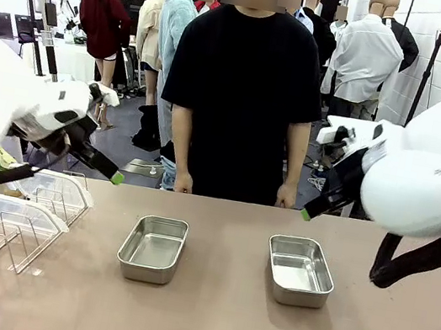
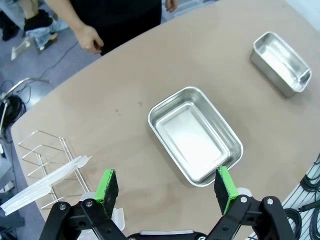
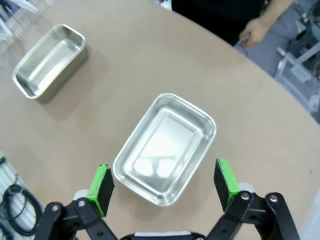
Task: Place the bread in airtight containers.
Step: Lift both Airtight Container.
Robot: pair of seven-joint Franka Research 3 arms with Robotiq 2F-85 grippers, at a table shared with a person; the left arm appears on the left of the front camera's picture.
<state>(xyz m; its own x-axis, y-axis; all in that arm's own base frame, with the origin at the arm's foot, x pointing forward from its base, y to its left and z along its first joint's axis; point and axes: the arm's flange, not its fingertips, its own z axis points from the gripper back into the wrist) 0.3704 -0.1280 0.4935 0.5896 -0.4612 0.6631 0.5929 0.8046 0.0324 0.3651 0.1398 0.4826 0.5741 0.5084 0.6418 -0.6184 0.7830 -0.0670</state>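
Note:
Two empty stainless-steel airtight containers sit on the tan table, one left of centre (image 1: 153,247) and one right of centre (image 1: 299,269). The bread is out of view. My left gripper (image 1: 118,178) hangs open above the table's far left. In its wrist view the gripper (image 2: 167,187) is above the left container (image 2: 195,135), with the other container (image 2: 280,62) farther off. My right gripper (image 1: 306,214) is open and raised at the far right. Its wrist view has the gripper (image 3: 162,185) over the right container (image 3: 165,147), and the left one (image 3: 50,60) beyond. Neither gripper holds anything.
A wire rack (image 1: 11,239) stands at the table's left edge with clear white-rimmed lids (image 1: 58,188) leaning in it; the rack (image 2: 45,155) also appears in the left wrist view. A person in black stands at the far side, hands (image 1: 183,182) at the table edge.

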